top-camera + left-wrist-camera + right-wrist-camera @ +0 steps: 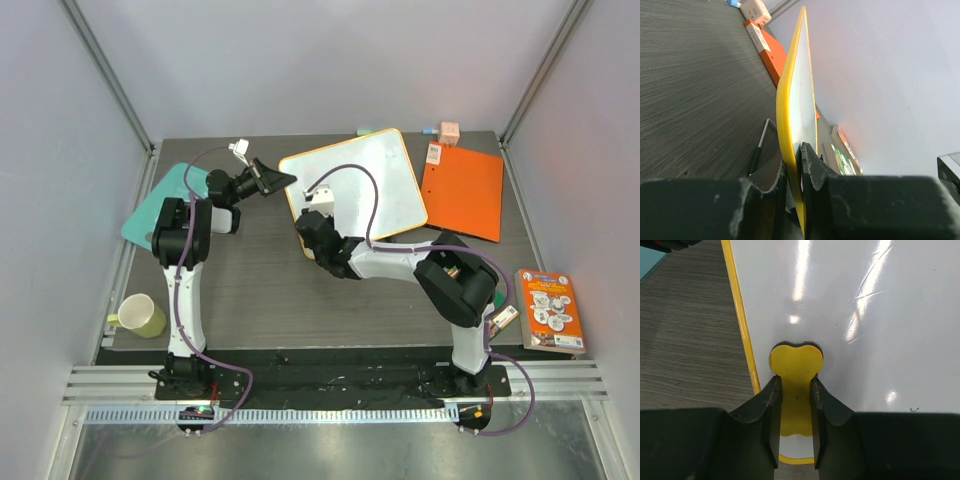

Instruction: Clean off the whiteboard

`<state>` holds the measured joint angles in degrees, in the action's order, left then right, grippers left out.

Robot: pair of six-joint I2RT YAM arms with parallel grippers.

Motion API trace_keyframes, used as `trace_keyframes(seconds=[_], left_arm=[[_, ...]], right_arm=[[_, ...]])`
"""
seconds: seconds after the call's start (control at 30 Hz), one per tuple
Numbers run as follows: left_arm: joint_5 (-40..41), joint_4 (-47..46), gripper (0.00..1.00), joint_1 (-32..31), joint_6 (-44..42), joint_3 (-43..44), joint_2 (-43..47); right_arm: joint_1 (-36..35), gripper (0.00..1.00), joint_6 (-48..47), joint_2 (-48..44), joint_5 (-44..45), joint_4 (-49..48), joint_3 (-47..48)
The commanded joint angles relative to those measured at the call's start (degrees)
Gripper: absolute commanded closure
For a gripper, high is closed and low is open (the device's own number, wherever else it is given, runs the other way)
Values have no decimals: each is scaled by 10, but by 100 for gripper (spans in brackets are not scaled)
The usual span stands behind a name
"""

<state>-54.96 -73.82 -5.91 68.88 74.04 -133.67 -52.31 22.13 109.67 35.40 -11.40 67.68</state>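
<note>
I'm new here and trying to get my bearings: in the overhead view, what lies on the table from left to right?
From the left: teal sheet → whiteboard → orange folder → book. The mug overlaps the teal sheet sideways, so I left it out.

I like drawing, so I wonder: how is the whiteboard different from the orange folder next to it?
The whiteboard is white with a yellow rim; the folder is orange. The whiteboard looks bigger than the folder. The left gripper pinches the whiteboard's edge, while no gripper touches the folder. Both are flat rectangles.
</note>
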Motion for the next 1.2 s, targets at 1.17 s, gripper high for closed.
trace_keyframes(seconds=[1.17], left_arm=[[-42,-148,100,-9,-27,16,-8]], right_arm=[[100,99,34,-67,86,5,-99]])
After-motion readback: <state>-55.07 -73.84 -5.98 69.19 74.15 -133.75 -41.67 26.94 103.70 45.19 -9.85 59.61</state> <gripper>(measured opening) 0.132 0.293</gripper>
